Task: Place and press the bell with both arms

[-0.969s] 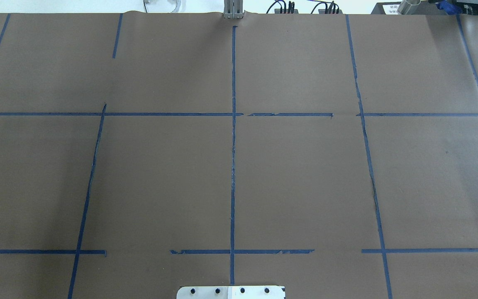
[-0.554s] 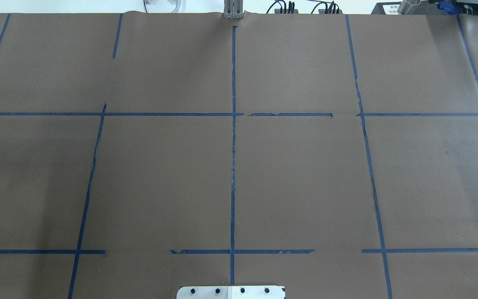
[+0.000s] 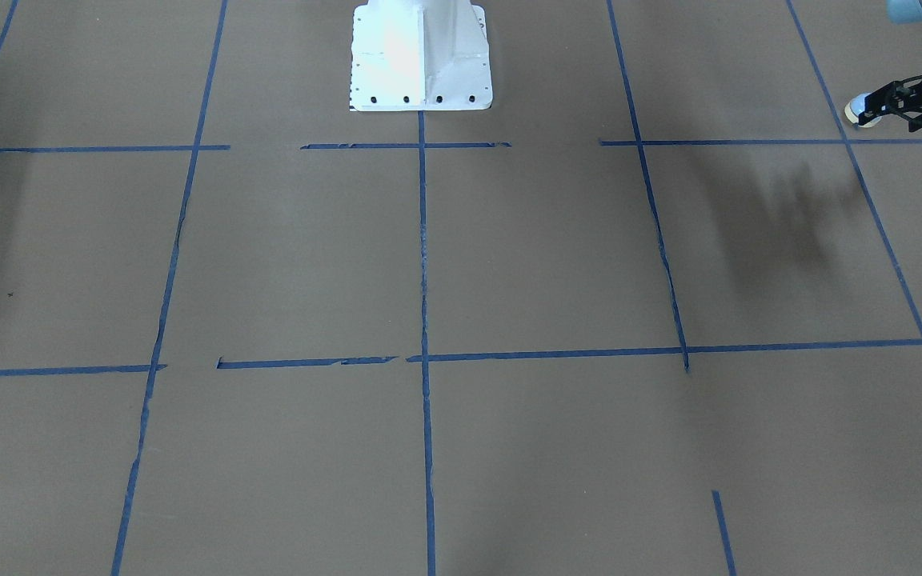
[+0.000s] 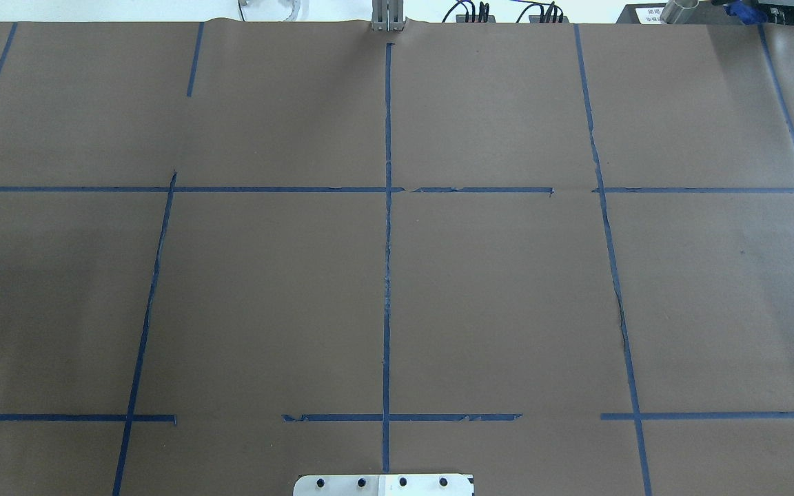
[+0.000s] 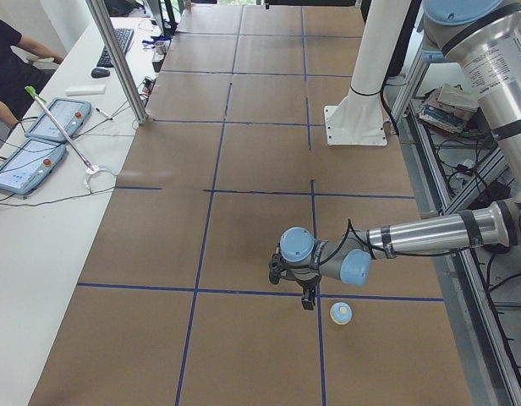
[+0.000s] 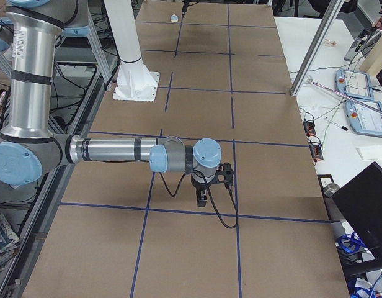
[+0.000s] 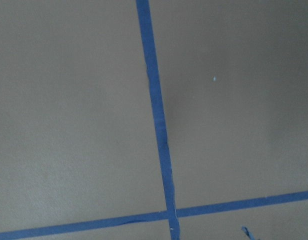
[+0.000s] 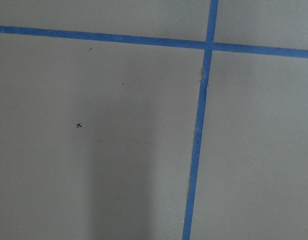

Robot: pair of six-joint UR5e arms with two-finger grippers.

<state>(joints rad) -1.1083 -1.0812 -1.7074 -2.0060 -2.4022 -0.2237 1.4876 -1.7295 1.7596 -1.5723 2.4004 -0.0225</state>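
The small light-blue bell (image 3: 861, 110) with its cream base stands on the brown table near the robot's left end. It also shows in the exterior left view (image 5: 341, 313) and far off in the exterior right view (image 6: 173, 18). My left gripper (image 3: 881, 102) points down just beside the bell (image 5: 309, 303). It is cut off at the front view's edge, and I cannot tell whether it is open or shut. My right gripper (image 6: 202, 198) hangs over the table's other half, far from the bell. I cannot tell its state. Neither wrist view shows fingers or the bell.
The white pedestal (image 3: 421, 56) stands at the robot's side of the table. Blue tape lines (image 4: 387, 241) cross the brown cover. A side bench holds tablets (image 5: 41, 144) beside a metal post (image 5: 117, 59). An operator (image 5: 7, 68) sits there.
In the overhead view a faint shadow at the table's left side has darkened and spread. No arm or bell enters that view.
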